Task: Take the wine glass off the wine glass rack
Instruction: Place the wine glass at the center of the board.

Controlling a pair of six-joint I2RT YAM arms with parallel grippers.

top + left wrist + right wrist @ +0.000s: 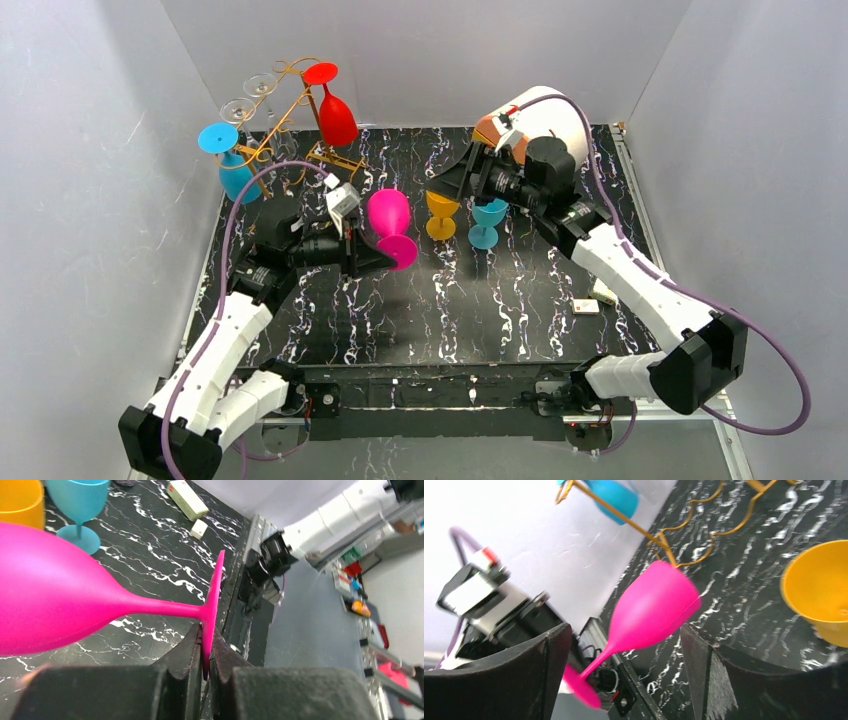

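Observation:
The gold wire wine glass rack point(290, 115) stands at the back left. A red glass point(335, 115), a blue glass point(232, 165) and clear glasses point(248, 95) hang on it. My left gripper point(383, 255) is shut on the foot of a pink wine glass point(390, 212), held tilted above the table, apart from the rack. The left wrist view shows the fingers point(187, 647) pinching the foot's rim point(212, 595). My right gripper point(448, 183) is open and empty, facing the pink glass point(651, 607), which shows between its fingers point(551, 650) but farther off.
An orange glass point(441, 215) and a teal glass point(488, 222) stand upright mid-table. Two small white boxes point(598, 298) lie at the right. A white cylinder point(545, 112) stands at the back right. White walls close in on both sides.

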